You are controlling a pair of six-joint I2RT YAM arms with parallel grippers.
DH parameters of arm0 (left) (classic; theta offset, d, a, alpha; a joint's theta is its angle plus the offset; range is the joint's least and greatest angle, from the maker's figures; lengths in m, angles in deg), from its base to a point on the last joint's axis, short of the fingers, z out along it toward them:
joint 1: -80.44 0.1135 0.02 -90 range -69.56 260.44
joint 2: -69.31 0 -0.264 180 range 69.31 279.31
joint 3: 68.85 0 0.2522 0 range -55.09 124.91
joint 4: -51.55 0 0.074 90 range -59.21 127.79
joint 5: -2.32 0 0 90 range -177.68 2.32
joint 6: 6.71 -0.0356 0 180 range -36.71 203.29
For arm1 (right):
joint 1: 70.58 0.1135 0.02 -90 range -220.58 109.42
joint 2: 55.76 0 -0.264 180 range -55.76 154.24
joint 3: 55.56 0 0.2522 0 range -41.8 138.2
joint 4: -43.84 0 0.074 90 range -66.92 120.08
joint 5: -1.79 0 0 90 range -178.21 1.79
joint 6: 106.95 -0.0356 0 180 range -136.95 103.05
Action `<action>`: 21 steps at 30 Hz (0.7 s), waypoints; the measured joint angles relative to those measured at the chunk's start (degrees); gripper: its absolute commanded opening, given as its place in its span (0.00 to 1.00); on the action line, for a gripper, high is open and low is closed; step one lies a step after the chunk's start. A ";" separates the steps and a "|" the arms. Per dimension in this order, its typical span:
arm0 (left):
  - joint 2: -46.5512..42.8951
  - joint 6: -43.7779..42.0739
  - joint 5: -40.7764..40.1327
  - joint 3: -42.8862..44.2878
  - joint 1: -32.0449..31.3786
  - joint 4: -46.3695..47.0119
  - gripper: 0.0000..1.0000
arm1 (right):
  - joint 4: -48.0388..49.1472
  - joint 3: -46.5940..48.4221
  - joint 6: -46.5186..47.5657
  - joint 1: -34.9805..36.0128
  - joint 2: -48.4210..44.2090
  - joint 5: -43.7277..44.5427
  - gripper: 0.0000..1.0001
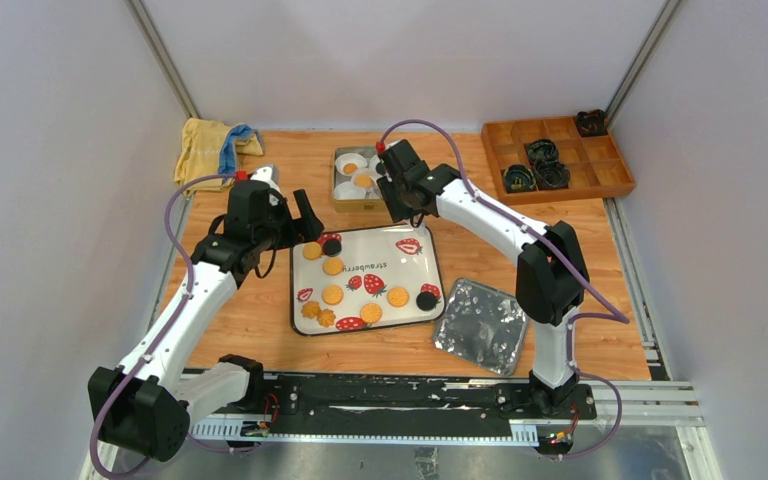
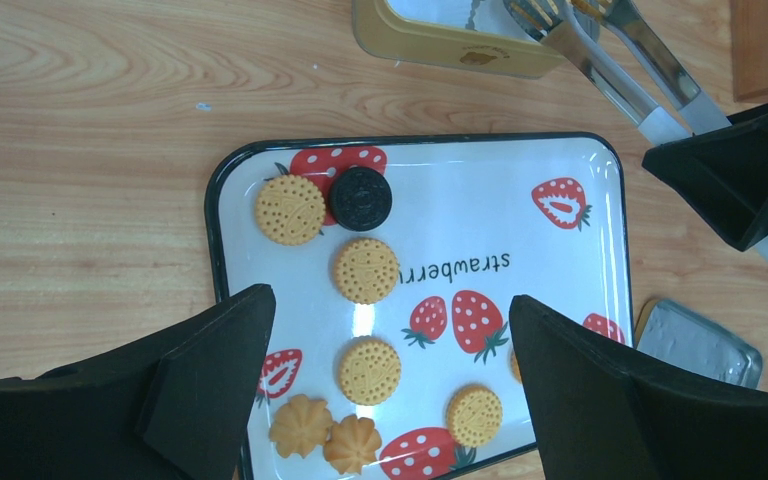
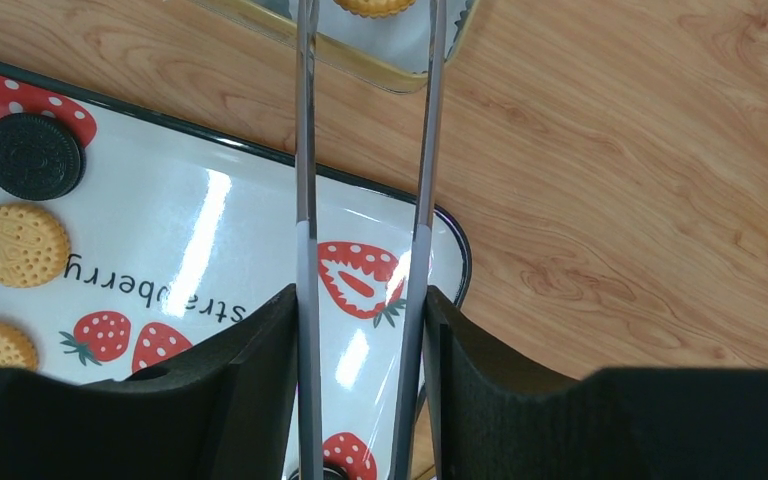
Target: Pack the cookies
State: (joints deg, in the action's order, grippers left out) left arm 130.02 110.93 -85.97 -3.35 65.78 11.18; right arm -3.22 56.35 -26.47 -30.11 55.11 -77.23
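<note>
**A:** What has the right tool got?

**B:** The right tool (image 3: 360,330) is clenched on a pair of metal tongs (image 3: 307,150), with one arm against each finger. The tongs reach out past the far edge of the strawberry tray (image 2: 460,200), over a yellow tin (image 2: 440,45) that stands just beyond it.

**A:** And the left tool?

**B:** The left tool (image 2: 390,305) is released, jaws wide with nothing between them. It hangs above the tray's left half.

**A:** Where are the cookies?

**B:** Most of the cookies (image 2: 366,270) lie flat on the tray, on its left side and along its near edge. Two flower-shaped cookies (image 2: 300,425) touch each other at the near left corner. Two black cookies (image 2: 361,197) are there as well, one at the far left and one at the near right. Two golden cookies sit in the tin, among white paper cups (image 1: 350,162).

**A:** Anything else on the worktop (image 2: 80,150)?

**B:** A crinkled silver lid (image 1: 480,325) lies just right of the tray. A wooden divider box (image 1: 600,175) sits well off to the far right.
</note>
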 measured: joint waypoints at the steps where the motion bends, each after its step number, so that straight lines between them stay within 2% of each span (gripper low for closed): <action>1: -0.02 -0.02 0.26 0.00 0.00 0.00 0.96 | 0.07 -0.11 -0.11 0.00 0.00 0.02 0.51; 3: -0.07 -0.07 0.74 0.00 0.00 0.04 0.96 | 0.11 -0.20 -0.22 0.00 0.00 0.09 0.56; 5: -0.17 -0.17 1.07 0.00 0.00 0.24 0.97 | 0.20 -0.20 -0.42 0.00 0.00 0.22 0.56; 14: -0.72 -0.46 2.38 0.00 0.00 1.03 0.97 | 0.74 -0.48 -0.76 0.00 -0.13 0.66 0.52; 21: -1.57 -0.44 1.84 0.00 0.00 1.07 0.97 | 1.75 -7.96 -1.29 1.16 -7.04 0.15 0.52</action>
State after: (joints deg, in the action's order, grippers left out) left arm 128.44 110.49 -84.13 -3.35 65.78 12.25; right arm -1.47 48.39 -27.75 -28.95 48.07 -77.08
